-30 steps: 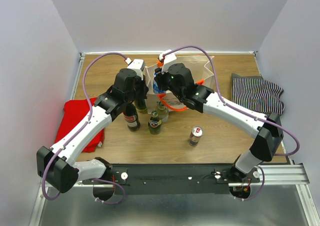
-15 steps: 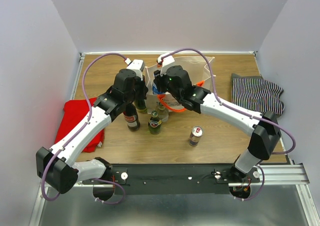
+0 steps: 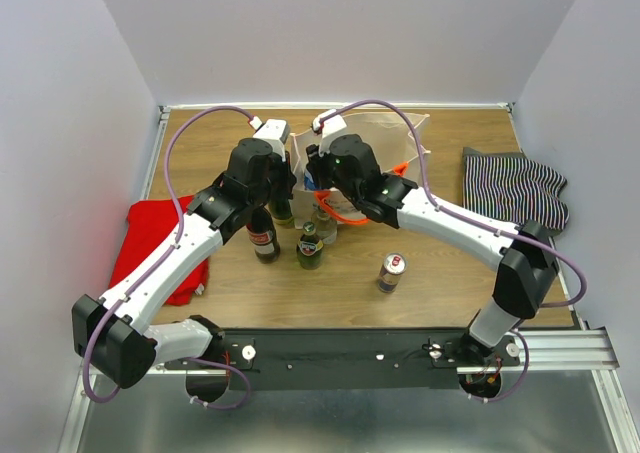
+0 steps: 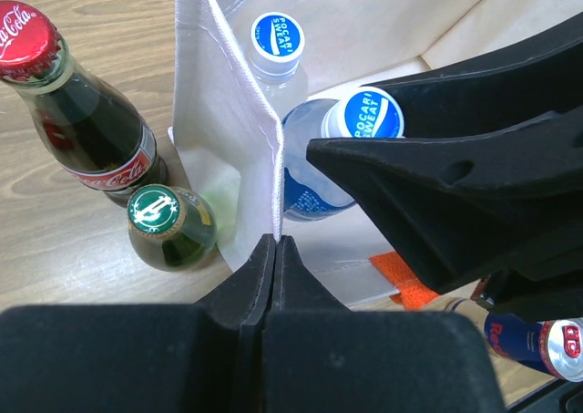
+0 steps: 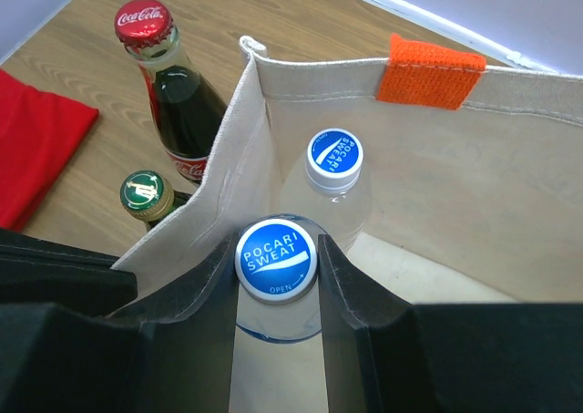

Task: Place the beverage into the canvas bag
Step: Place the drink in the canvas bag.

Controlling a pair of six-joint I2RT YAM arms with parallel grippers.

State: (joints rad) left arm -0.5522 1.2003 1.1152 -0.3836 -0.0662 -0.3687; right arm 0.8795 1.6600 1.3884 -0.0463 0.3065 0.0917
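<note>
The cream canvas bag point(image 3: 405, 138) stands open at the table's back middle, with an orange tab point(image 5: 433, 71) on its rim. My left gripper point(image 4: 275, 240) is shut on the bag's near rim corner point(image 4: 228, 94) and holds it open. My right gripper point(image 5: 276, 249) is inside the bag's mouth, shut on the neck of a Pocari Sweat bottle point(image 5: 276, 290) with a blue cap; the bottle also shows in the left wrist view point(image 4: 363, 114). A second Pocari Sweat bottle point(image 5: 333, 153) stands in the bag behind it. In the top view both grippers point(image 3: 290, 178) point(image 3: 318, 171) meet at the bag's left side.
Outside the bag stand a Coca-Cola bottle point(image 3: 263, 238), a green bottle point(image 3: 309, 245), a clear bottle point(image 3: 324, 223) and another dark green bottle point(image 3: 283, 210). A can point(image 3: 391, 271) stands nearer the front. A red cloth point(image 3: 155, 243) lies left, a striped cloth point(image 3: 515, 188) right.
My right arm has moved down a little with the bottle at the bag's mouth. The left arm and the bag have stayed put.
</note>
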